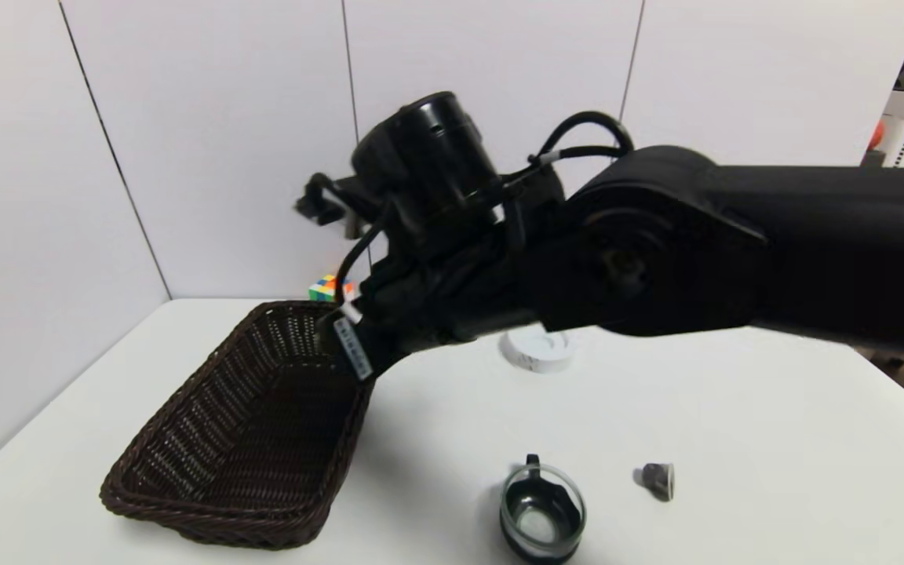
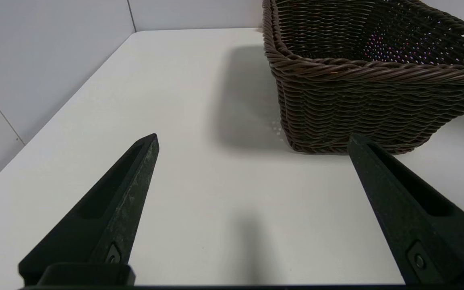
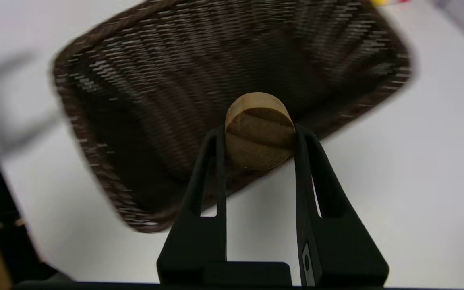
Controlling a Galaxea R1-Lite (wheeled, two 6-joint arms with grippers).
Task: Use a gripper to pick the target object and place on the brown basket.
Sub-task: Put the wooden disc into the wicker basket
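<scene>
My right gripper is shut on the target object, a tan wooden stubby cylinder held between its fingertips. It hangs above the right rim of the brown basket, a dark woven wicker basket. In the head view the right arm reaches across to the basket's right rim; the cylinder is hidden behind the wrist there. My left gripper is open and empty, low over the bare table, with the basket just ahead of it.
A glass cup stands at the table's front. A small dark grey capsule lies to its right. A white round disc lies under the arm. A coloured cube sits behind the basket by the wall.
</scene>
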